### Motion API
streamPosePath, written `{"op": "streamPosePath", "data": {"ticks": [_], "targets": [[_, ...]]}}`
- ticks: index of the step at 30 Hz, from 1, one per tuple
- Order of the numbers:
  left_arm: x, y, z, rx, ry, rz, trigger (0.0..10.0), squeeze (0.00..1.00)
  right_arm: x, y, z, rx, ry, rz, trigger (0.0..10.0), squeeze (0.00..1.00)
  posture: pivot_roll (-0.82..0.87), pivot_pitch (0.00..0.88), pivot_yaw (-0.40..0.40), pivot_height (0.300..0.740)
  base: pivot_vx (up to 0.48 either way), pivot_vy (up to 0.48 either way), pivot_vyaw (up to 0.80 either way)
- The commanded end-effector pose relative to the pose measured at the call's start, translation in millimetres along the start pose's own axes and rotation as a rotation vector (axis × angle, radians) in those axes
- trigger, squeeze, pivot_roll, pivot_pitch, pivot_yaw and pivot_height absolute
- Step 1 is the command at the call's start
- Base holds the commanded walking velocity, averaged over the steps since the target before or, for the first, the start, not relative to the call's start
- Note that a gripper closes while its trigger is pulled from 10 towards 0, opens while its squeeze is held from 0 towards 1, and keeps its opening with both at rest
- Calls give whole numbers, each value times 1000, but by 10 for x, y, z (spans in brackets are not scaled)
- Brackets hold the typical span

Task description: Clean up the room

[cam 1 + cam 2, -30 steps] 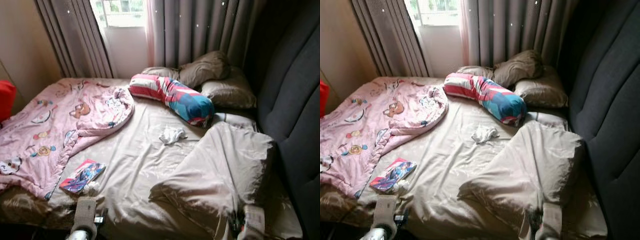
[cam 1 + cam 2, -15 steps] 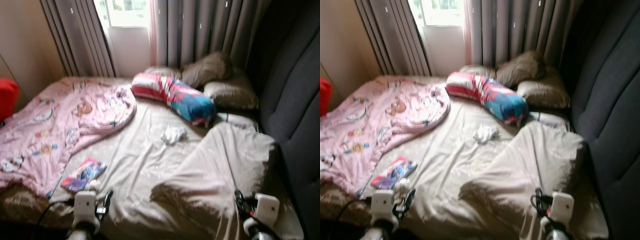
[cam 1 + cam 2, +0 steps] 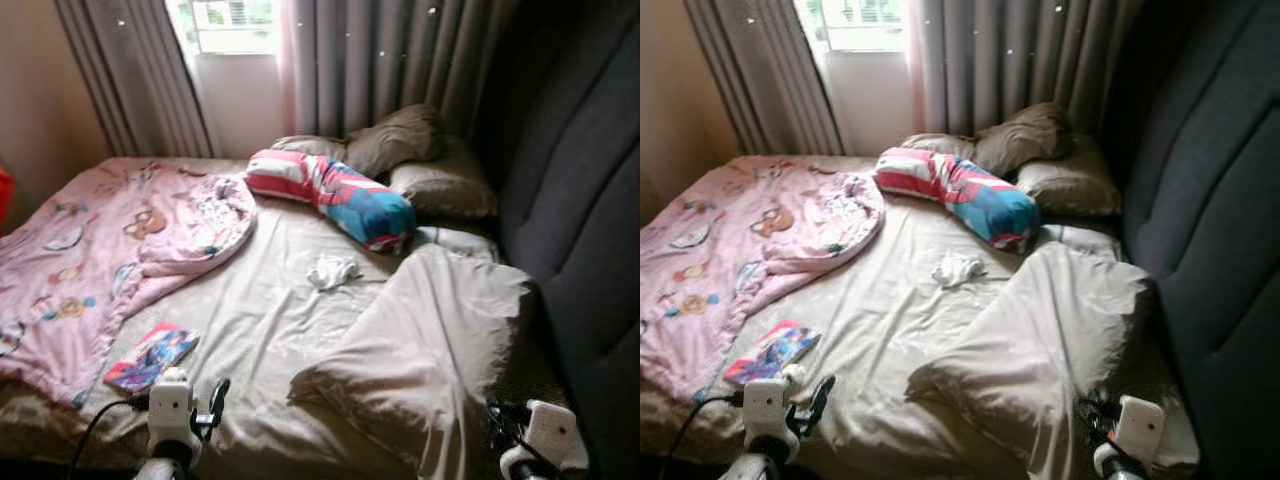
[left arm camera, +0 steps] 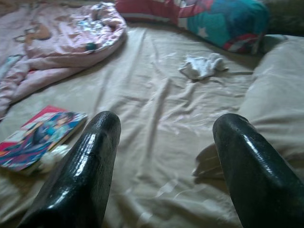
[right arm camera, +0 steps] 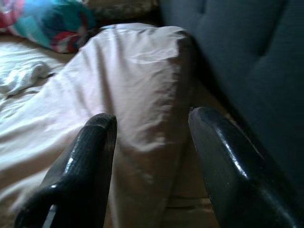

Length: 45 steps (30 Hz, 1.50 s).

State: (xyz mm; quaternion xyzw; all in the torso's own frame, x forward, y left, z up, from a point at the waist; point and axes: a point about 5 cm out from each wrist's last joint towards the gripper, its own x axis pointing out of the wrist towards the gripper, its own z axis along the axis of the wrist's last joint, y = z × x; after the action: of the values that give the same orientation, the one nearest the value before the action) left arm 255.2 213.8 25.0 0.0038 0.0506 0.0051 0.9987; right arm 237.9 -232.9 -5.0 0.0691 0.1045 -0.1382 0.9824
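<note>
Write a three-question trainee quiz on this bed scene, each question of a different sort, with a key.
1. True or false: the book lies on the pink blanket.
2. What lies nearest the white cloth? A) book B) bolster C) curtain
3. Fill in: the left gripper is ____, holding nothing.

Key
1. False. It lies on the beige sheet, beside the blanket's edge.
2. B.
3. Open. The right gripper is open too, facing the big beige pillow.
</note>
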Motion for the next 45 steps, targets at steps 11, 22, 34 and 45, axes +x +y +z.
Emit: {"op": "streamPosePath", "data": {"ticks": [11,22,34,45], "targets": [[35,13,35,-3,10,-20,10000,0,55,33,66,14,-21,-12,10000,0,-56,0,0,740,328,0,-40],[60,-27,66,-6,4,-50,10000,0,66,69,72,16,-23,-10,10000,0,-53,0,0,740,30,0,0],[49,-37,67,-16,5,-42,10000,0,49,87,67,-5,-27,1,10000,0,-56,0,0,740,0,0,0],[72,-47,86,-16,4,-48,10000,0,47,114,15,-24,15,9,10000,0,-56,1,2,675,0,0,0]]}}
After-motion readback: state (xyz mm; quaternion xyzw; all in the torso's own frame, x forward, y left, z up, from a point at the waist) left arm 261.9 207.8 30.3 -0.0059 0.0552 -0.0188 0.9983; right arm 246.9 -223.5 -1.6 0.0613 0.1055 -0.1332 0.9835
